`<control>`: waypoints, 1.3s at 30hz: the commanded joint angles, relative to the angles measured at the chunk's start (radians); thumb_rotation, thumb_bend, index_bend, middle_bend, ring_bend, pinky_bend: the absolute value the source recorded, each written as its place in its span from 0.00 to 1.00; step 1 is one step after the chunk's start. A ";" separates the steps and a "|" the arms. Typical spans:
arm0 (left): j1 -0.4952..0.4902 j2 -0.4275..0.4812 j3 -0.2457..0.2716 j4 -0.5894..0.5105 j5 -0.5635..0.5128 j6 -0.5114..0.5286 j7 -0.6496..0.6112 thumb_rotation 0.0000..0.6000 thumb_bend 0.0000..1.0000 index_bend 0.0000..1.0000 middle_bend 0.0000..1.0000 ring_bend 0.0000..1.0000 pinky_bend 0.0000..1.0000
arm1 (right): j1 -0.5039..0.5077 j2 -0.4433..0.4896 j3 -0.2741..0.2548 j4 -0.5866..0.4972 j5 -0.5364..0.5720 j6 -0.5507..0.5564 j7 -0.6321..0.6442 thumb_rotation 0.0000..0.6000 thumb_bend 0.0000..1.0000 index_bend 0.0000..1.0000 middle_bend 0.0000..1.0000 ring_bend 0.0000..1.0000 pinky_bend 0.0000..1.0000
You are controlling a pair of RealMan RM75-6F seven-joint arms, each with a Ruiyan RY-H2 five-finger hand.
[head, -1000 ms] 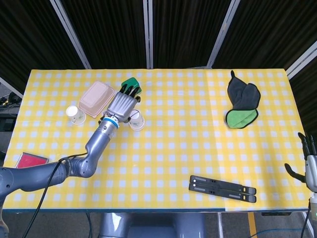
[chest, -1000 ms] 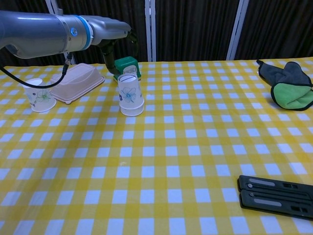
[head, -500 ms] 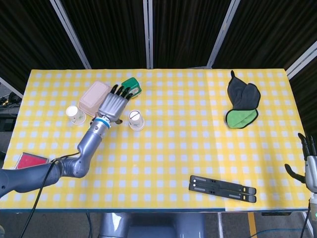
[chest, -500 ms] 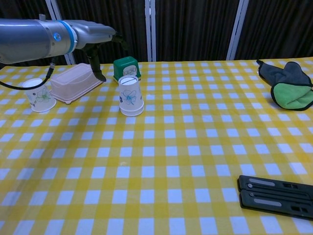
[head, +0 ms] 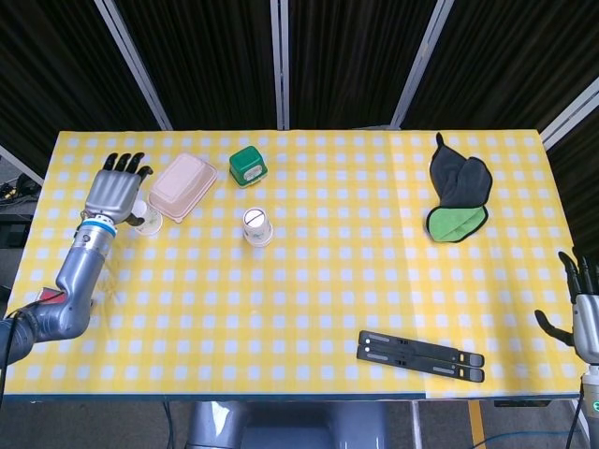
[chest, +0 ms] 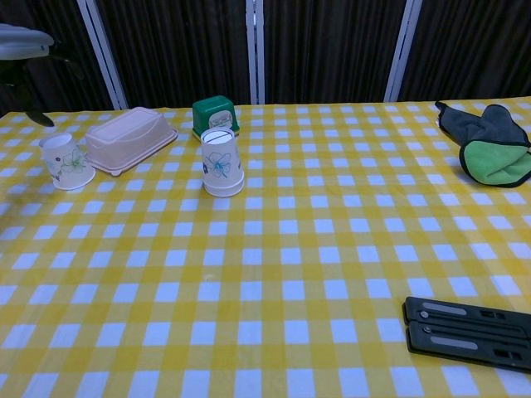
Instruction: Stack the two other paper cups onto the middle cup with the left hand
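An upturned paper cup with a blue flower print (head: 255, 226) (chest: 221, 162) stands mid-left on the yellow checked table; its lower rim looks doubled, as if one cup sits over another. A second upturned paper cup (head: 147, 222) (chest: 66, 162) stands further left. My left hand (head: 114, 192) hovers just left of and partly over this cup, fingers spread, holding nothing. In the chest view only part of the left hand (chest: 23, 43) shows at the top-left edge. My right hand (head: 582, 313) hangs off the table's right front corner, fingers apart and empty.
A pink lidded box (head: 182, 187) (chest: 129, 139) lies between the two cups, and a green box (head: 247, 166) (chest: 215, 114) behind the middle one. A black-and-green cloth (head: 459, 198) lies far right, a black folded stand (head: 419, 355) at the front right, a red item (head: 51, 301) at the left edge.
My left hand has drawn away from the middle cup and swept left past the pink box to the left cup. The cups and the right hand stayed put.
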 commanded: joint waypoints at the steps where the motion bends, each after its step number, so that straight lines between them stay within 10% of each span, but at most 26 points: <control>1: 0.028 -0.019 0.018 0.077 0.000 -0.052 -0.045 1.00 0.17 0.22 0.00 0.00 0.00 | 0.002 -0.001 -0.001 -0.001 -0.002 -0.001 -0.003 1.00 0.13 0.00 0.00 0.00 0.00; 22: 0.014 -0.217 0.006 0.390 0.035 -0.208 -0.084 1.00 0.22 0.29 0.00 0.00 0.00 | -0.001 0.000 -0.002 -0.005 -0.002 0.001 -0.005 1.00 0.13 0.00 0.00 0.00 0.00; 29: 0.018 -0.218 0.000 0.394 0.047 -0.224 -0.089 1.00 0.45 0.41 0.00 0.00 0.00 | -0.002 0.001 -0.001 -0.006 -0.003 0.005 -0.001 1.00 0.13 0.00 0.00 0.00 0.00; 39: 0.019 -0.135 -0.053 0.256 0.090 -0.172 -0.134 1.00 0.46 0.42 0.00 0.00 0.00 | -0.002 0.001 -0.001 -0.006 -0.002 0.004 -0.003 1.00 0.13 0.00 0.00 0.00 0.00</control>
